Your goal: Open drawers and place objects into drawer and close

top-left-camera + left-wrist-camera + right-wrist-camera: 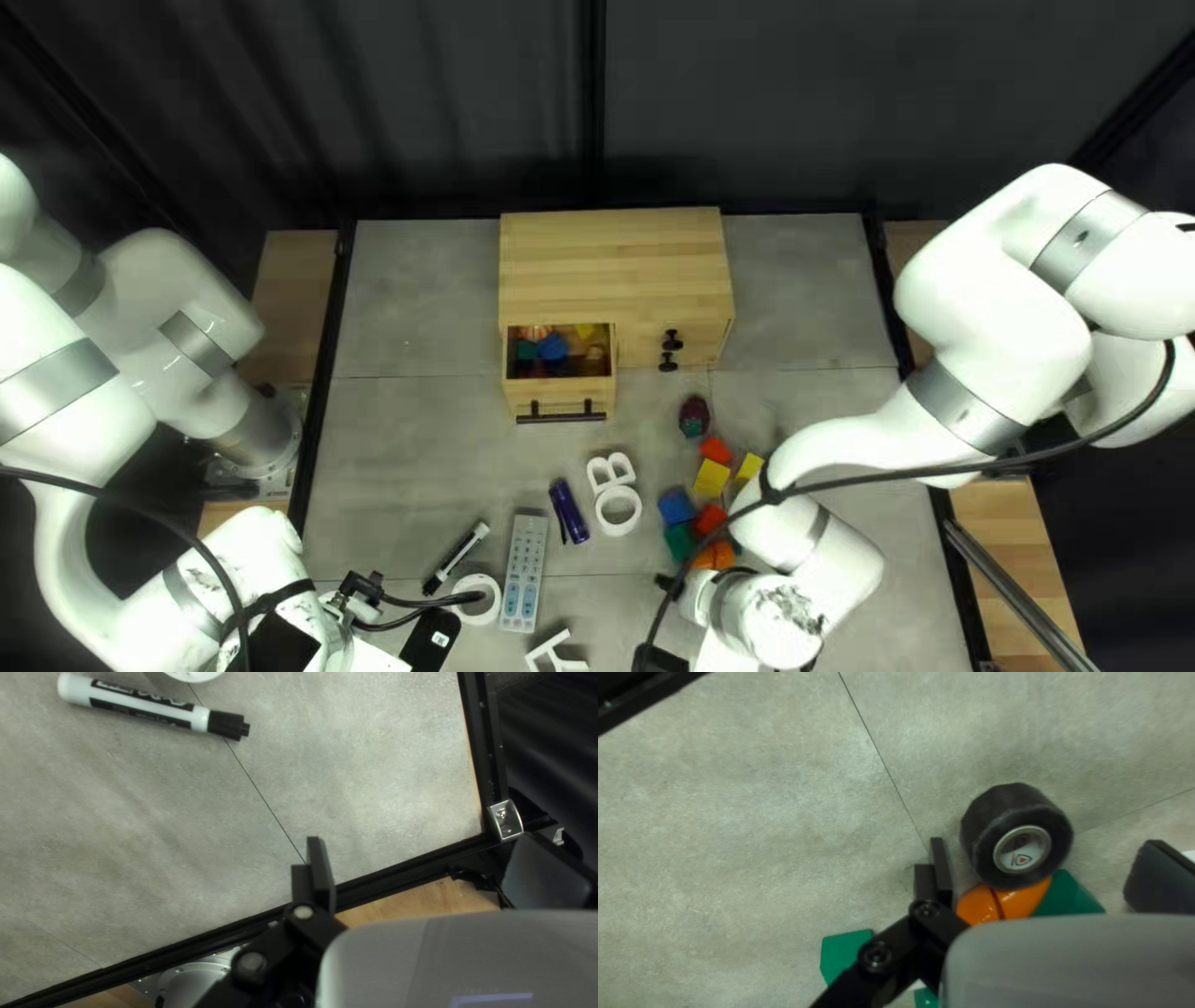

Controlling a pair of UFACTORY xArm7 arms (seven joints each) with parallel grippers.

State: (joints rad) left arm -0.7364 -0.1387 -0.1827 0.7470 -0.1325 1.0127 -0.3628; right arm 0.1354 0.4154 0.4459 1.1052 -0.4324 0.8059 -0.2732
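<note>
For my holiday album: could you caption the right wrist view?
A roll of black tape near a green block, framed by my open right gripper.

1. Left arm: glossy white, rounded; grey joint bands; black cable.
2. Right arm: likewise white, grey-banded, black-cabled.
3. Left fingers: flat, black. Behind them, black links, silvery round screws.
4. Right fingers: black, slab-like; darker screws on black links behind.

Your grey table before a dark curtain
You have thin seams across its top, black rails along its sides, and wooden boards outside them at left and right.
</note>
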